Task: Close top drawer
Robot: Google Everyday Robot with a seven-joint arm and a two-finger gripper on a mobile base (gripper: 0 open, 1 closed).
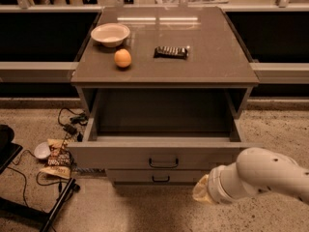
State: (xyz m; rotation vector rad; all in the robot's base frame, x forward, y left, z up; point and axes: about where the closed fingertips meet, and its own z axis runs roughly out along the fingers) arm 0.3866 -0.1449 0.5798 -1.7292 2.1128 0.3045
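The top drawer [120,154] of the grey cabinet stands partly pulled out. Its wide box looks empty inside. Its flat grey front panel carries a small black centre handle [163,163]. My white arm [260,175] comes in from the lower right. My gripper [202,191] is at its yellowish end, low and just below the right part of the drawer front, a little below the handle's height. I cannot tell whether it touches the panel.
A narrower lower drawer [159,177] with a black handle shows under the top one. On the cabinet top [207,37] lie a white bowl [110,34], an orange [122,58] and a dark snack bar [171,52]. Cables, a snack bag [57,157] and a black stand lie on the floor at left.
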